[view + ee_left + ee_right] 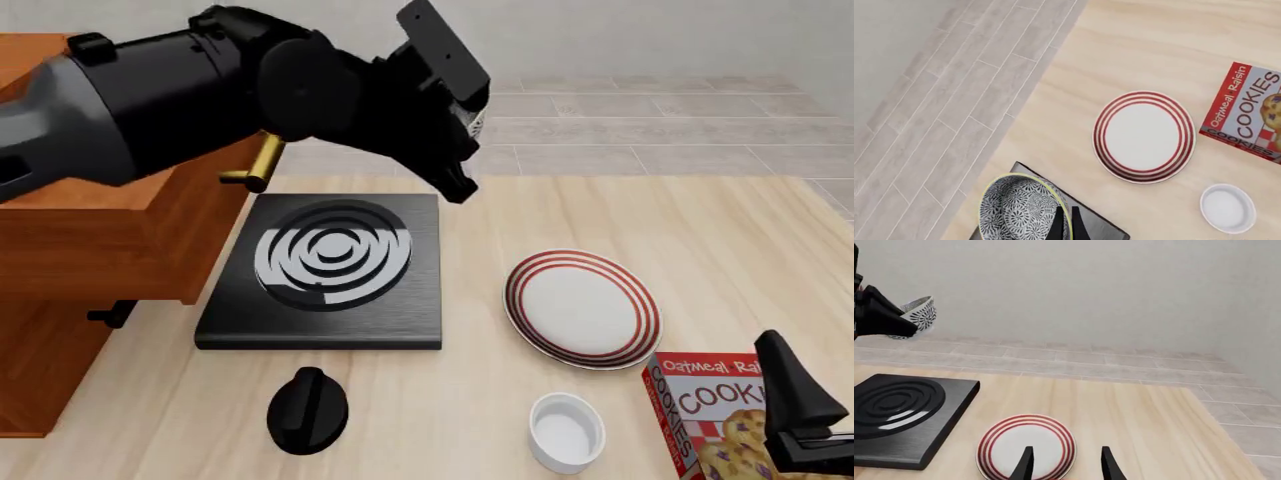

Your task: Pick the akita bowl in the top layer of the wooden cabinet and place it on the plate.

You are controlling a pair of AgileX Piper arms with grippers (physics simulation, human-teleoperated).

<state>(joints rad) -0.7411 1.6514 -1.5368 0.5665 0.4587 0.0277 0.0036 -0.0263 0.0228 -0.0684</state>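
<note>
The left gripper (1066, 225) is closed on the rim of the bowl (1021, 207), one finger inside and one outside, and holds it in the air above the black stove (327, 268), near the stove's far edge. In the front view the bowl is almost hidden behind the arm; in the right wrist view it shows high above the table (694, 220).

The relation that matters now is the way from the bowl to the plate (582, 308). The plate lies on the table to the right of the stove, closer to the near edge, and well below the bowl. So, in my judgement, the left arm must carry the bowl to the right, toward the near edge, and then lower it.

The right gripper (1066, 465) is open and empty, low near the right near corner, beside the cookie box (721, 420). It is nearer to the plate, but it has no part yet. The small white dish (563, 432) stands close to the plate on its near side.
</note>
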